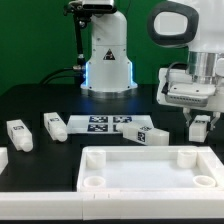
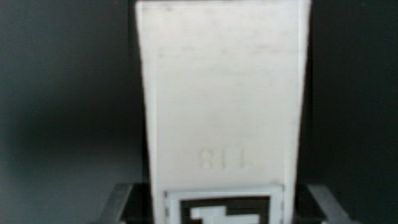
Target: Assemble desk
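- On the exterior view's right, the gripper hangs just behind the far right corner of the desk panel, fingers pointing down.
- Jaws are clamped on one white leg. Its black-and-white tag shows between the fingers.
- Wrist view: the same leg fills the middle of the frame as a long white block running away from the camera. The tagged end sits between the two dark fingers.
- Can't tell whether the leg's lower end touches the table or clears it.
- Desk panel lies flat at the front of the black table, rim up. A round socket shows at each of its four corners, all empty.
- Three loose legs lie on the table behind the panel: far-left leg, second leg just beside it, and third leg near the gripper.
- Marker board lies flat between the second and third legs, touching neither the panel nor the gripper.
- White piece is cut off at the exterior view's left edge; can't tell what it is.
- Robot base stands at the back, well apart from the parts.
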Controlling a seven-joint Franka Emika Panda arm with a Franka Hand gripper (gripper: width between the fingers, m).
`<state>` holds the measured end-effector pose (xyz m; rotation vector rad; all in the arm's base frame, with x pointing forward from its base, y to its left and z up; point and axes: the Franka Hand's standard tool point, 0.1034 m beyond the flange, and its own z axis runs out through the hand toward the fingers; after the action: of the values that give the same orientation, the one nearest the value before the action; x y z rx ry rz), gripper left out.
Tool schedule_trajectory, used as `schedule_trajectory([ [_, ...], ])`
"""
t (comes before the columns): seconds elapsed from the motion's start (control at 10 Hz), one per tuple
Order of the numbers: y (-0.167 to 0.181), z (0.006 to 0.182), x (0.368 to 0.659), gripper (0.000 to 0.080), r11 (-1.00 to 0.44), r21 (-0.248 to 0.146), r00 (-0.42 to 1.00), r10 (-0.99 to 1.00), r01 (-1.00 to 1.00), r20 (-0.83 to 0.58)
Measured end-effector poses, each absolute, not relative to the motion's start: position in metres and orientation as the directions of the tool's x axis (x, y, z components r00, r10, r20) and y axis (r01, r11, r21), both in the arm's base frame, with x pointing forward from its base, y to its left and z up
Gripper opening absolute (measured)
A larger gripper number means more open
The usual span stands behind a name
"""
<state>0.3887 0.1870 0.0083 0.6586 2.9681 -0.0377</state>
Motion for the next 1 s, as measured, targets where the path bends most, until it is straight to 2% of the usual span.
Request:
schedule_trajectory([
  [0.1,0.187,0.008,0.388,0.0279,0.901,-0.002,-0.896,0.432,0.434,-0.104],
  [0.2,0.186,0.008,0.388,0.0459,0.900,-0.002,-0.896,0.432,0.435,-0.103],
  [0.3,0.186,0.009,0.389,0.0580,0.886,0.000,-0.881,0.462,0.464,-0.106],
  [0.4,0.186,0.015,0.392,0.0580,0.870,0.003,-0.864,0.491,0.494,-0.115],
  [0.5,0.185,0.027,0.398,0.0636,0.859,0.003,-0.850,0.508,0.513,-0.136],
  [0.7,0.186,0.043,0.415,0.0645,0.743,0.045,-0.729,0.665,0.667,-0.161],
  [0.9,0.192,0.050,0.427,0.0649,0.585,0.093,-0.567,0.807,0.806,-0.163],
  [1.0,0.192,0.051,0.427,0.0649,0.551,0.101,-0.534,0.831,0.828,-0.157],
])
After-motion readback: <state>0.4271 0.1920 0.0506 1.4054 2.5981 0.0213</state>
